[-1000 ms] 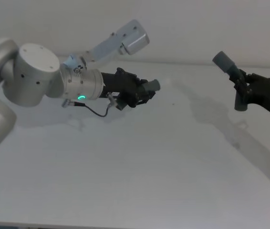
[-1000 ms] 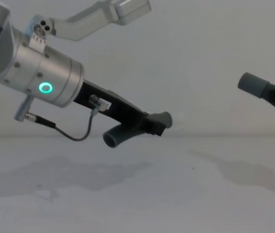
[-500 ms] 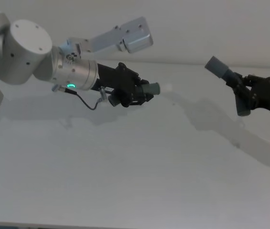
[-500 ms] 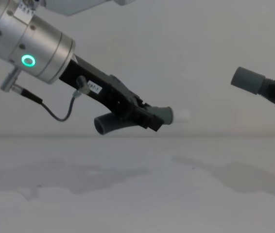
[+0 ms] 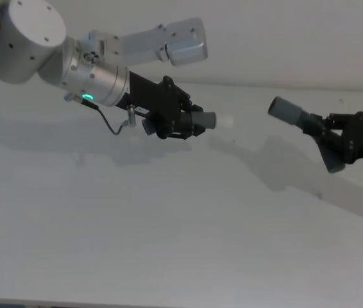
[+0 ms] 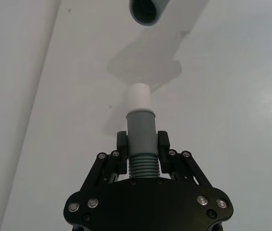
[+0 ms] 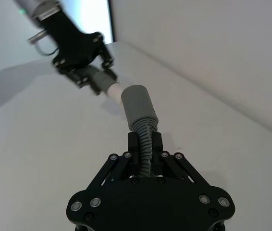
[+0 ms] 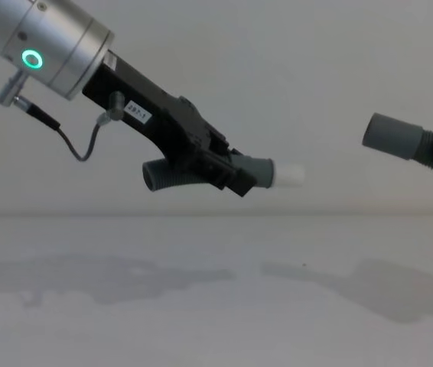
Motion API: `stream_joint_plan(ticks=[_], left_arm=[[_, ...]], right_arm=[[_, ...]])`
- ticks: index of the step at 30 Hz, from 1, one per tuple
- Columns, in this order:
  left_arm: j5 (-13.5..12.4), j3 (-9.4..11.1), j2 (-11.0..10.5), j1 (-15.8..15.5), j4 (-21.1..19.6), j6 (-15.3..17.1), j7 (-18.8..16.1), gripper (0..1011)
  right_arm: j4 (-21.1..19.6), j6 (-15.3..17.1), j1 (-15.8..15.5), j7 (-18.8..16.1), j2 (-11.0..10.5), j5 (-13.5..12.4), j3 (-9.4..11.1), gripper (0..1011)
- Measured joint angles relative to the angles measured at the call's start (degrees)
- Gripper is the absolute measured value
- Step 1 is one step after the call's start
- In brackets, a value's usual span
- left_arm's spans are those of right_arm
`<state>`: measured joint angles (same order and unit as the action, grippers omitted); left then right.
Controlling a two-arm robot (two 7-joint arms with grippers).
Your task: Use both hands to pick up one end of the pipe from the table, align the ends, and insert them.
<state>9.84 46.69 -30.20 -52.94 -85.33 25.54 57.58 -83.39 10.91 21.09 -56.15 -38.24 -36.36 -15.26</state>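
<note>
My left gripper is shut on the ribbed body of one pipe piece, held in the air above the table. Its white stub end points toward the right. My right gripper is shut on the other pipe piece, also held aloft. That piece's open grey cuff faces the stub across a clear gap. The two ends are roughly level and apart.
The white table stretches below both arms, with only their shadows on it. A pale wall rises behind. A silver arm link juts out above the left gripper.
The left arm has risen and turned its piece so the stub points right. The right gripper has come slightly higher and leftward, tilting its cuff more level, so the gap between the ends has shrunk.
</note>
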Motion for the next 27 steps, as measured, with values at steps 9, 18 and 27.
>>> stream_joint_plan(ticks=[9,18,27], left_arm=[[0.63,1.29,-0.43,-2.33,0.91,-3.02,3.99,354],[1.30,1.87,-0.68,-3.48,1.14,-4.47,5.96,354],[1.60,2.14,-0.80,-4.02,1.24,-5.15,6.89,354]], right_arm=[[3.68,-0.17,3.90,-10.91,-2.81,-0.71,-3.21,155],[6.44,-0.20,6.92,-19.15,-4.67,-0.82,-5.95,155],[8.00,-0.12,8.70,-23.99,-5.89,-0.92,-7.59,155]])
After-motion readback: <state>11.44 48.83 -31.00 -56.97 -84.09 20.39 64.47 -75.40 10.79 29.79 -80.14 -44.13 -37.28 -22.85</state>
